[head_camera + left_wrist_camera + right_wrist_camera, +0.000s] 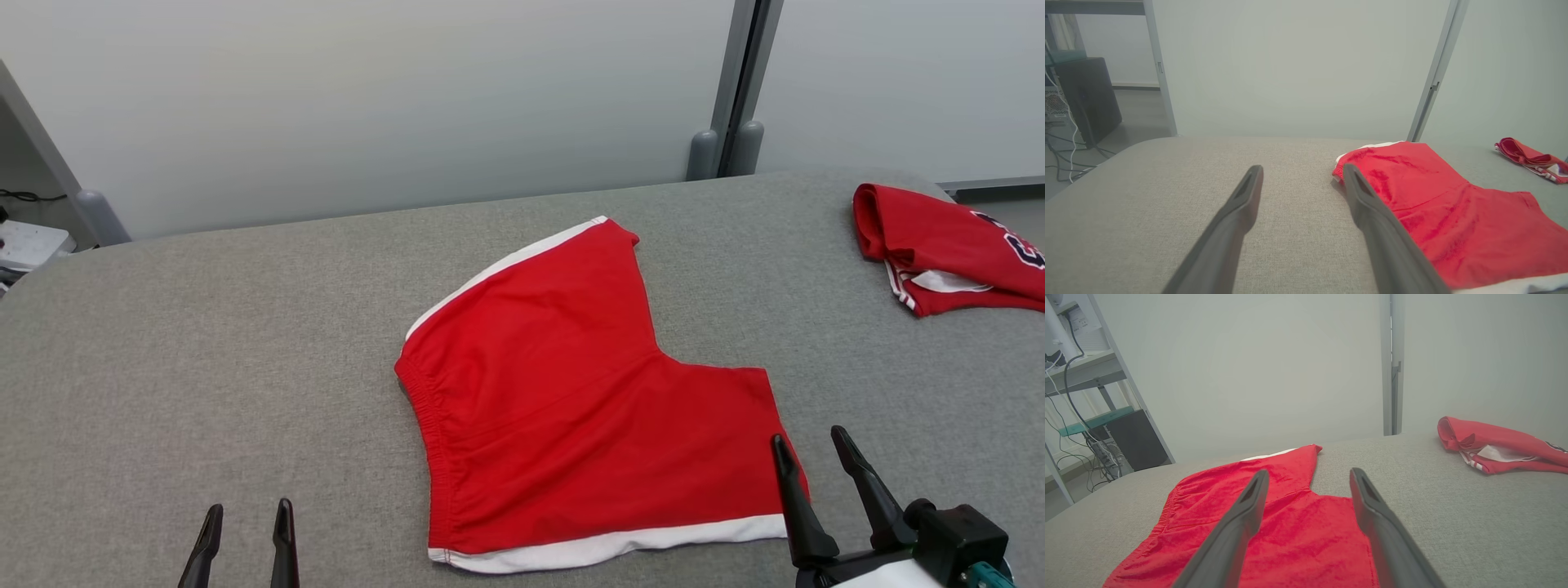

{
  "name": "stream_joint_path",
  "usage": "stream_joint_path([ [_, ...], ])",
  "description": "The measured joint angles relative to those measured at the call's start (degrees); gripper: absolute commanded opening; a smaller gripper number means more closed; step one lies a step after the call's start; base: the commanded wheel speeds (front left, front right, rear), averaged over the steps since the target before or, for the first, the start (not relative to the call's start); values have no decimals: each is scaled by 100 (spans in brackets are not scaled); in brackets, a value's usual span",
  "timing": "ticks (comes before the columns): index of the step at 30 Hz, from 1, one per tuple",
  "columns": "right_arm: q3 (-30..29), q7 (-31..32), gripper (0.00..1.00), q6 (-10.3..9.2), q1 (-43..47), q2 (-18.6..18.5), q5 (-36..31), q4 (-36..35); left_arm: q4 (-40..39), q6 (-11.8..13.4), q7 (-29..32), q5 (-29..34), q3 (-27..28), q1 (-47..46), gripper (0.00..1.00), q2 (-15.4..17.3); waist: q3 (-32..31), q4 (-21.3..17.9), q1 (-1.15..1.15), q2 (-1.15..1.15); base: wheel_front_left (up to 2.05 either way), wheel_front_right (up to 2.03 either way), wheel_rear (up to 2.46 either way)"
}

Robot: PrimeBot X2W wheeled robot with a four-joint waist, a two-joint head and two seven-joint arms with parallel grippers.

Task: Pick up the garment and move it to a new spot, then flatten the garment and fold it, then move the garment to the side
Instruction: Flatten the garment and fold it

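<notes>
Nearest us, our left gripper [249,510] points forward over the bare grey table [163,367], fingers spread, empty. Our right gripper [808,438], equally spread, hovers at the near right corner of the red shorts [571,392], which lie flat mid-table. Beyond, far right, lies a second red garment [947,245].

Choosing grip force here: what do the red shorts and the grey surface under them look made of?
Red shorts: soft matte knit, perhaps cotton or polyester jersey; it lies limp, with a gathered waistband. Grey surface: matte woven cloth with a flecked weave, possibly padded, judging by rounded edges.
</notes>
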Motion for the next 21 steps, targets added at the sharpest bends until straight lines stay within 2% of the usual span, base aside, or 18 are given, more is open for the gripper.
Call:
stream_joint_path([
  [7,83,0,100,0,0,-26,1,25,127,-85,0,7,18,-1,100,0,-43,80,0,0,0,0,0],
  [8,102,0,100,0,0,-37,3,32,162,-154,0,4,14,-1,100,1,-52,89,0,0,0,0,0],
  [10,124,0,100,0,-1,-65,7,51,310,-463,-1,23,-119,0,100,16,-59,93,0,0,0,0,0],
  [11,132,0,100,0,-3,-85,7,62,477,-606,-1,79,-300,0,100,42,-56,90,0,0,0,0,0],
  [13,140,0,100,0,-8,-130,9,78,922,-737,1,189,-834,0,100,147,-41,80,0,0,0,0,0],
  [17,167,0,100,0,-41,-183,9,76,1437,-768,1,158,-1731,-230,100,547,57,56,0,0,0,0,0],
  [21,198,0,100,0,-114,-243,10,62,1857,-772,0,4,-2216,-786,100,803,193,4,0,0,0,0,0],
])
